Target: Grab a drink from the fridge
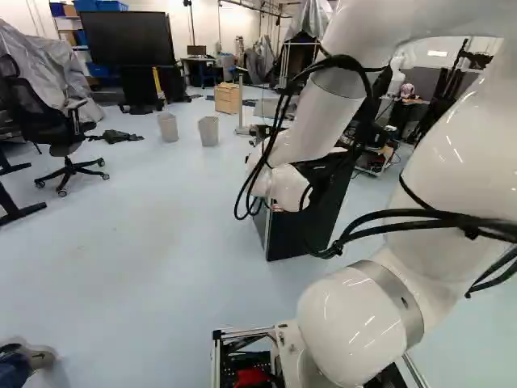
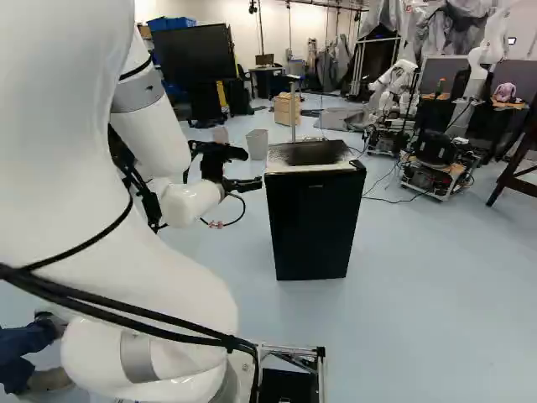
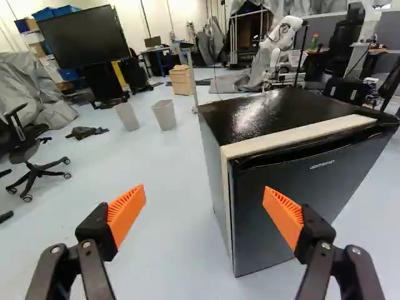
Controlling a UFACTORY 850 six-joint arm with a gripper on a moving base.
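Tool (image 3: pixel 204 189) spread and empty, fridge (image 3: pixel 265 112) ahead, door (image 3: pixel 300 206) looks shut.
Drink not visible (inside, I guess). If I drive in misaligned, one finger could jab the door face and shove the fridge; a shallow hook on the door's edge could slip off.

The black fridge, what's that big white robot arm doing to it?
The robot arm is reaching out toward the small black fridge, and its job is to get a drink from inside. Its gripper is open, with the two orange pads wide apart and nothing held between them. The fridge door looks shut, so no drink can be seen. It will probably have to open the door first.
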